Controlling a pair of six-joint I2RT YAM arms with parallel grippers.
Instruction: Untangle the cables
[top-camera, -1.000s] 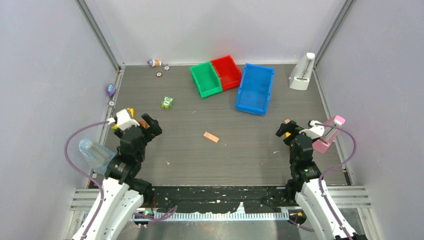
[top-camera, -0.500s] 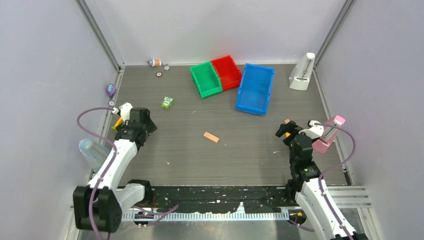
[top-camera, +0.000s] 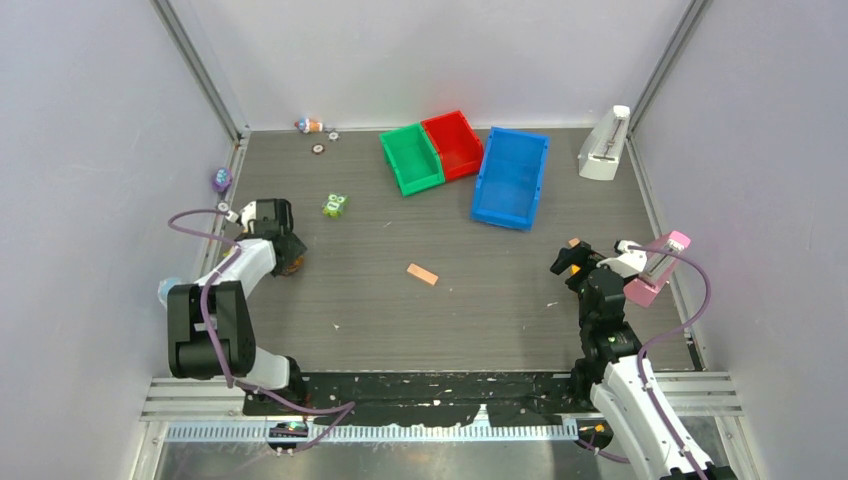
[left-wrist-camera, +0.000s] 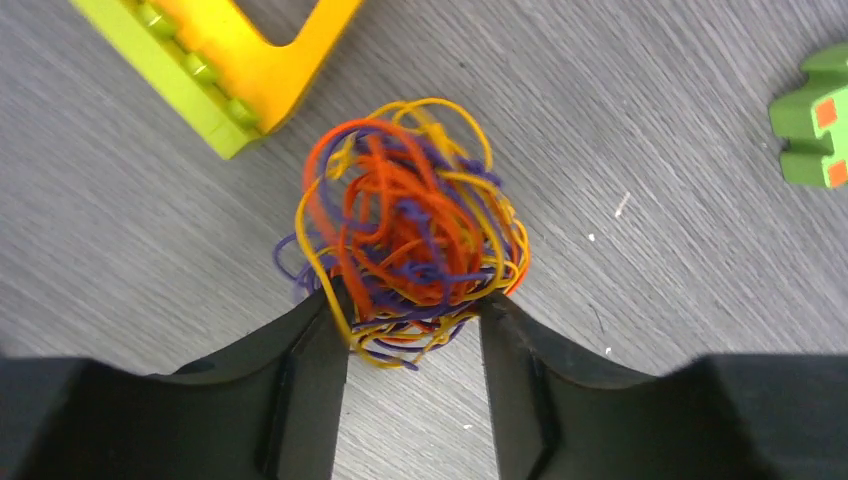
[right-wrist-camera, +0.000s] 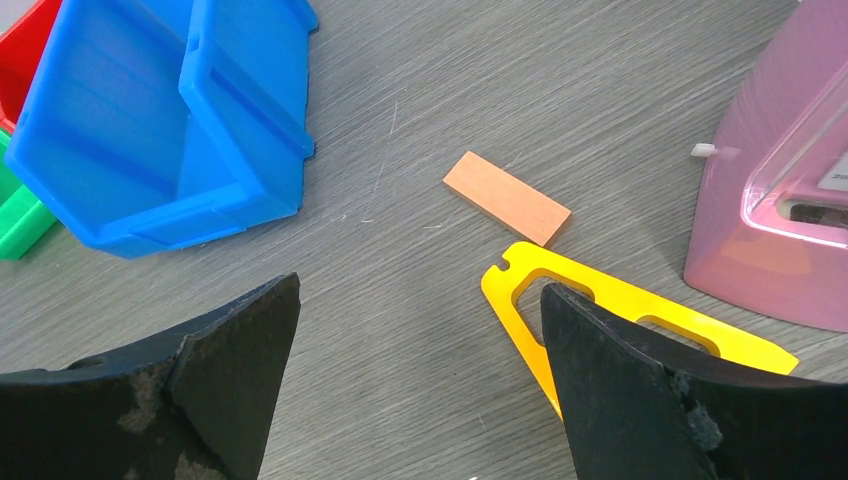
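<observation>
The cables (left-wrist-camera: 405, 235) are a ball of yellow, orange-red and purple strands lying on the grey table. In the left wrist view my left gripper (left-wrist-camera: 408, 303) straddles the ball's near edge. Its two black fingertips touch the strands on either side, and the ball's near edge fills the gap between them. From above, the left gripper (top-camera: 283, 255) points down at the table's left side and only a bit of orange shows under it. My right gripper (right-wrist-camera: 418, 290) hangs open over bare table at the right (top-camera: 567, 258), holding nothing.
A yellow-green and orange piece (left-wrist-camera: 230, 60) lies just beyond the tangle, and a green block (left-wrist-camera: 812, 130) to its right. A tan block (top-camera: 422, 274) lies mid-table. Green (top-camera: 411, 158), red (top-camera: 453, 143) and blue (top-camera: 511, 177) bins stand at the back. A pink stand (top-camera: 658, 267) and a yellow flat piece (right-wrist-camera: 620, 310) are by the right gripper.
My left arm has come down over the tangle, and its jaws have narrowed. The right arm has not moved.
</observation>
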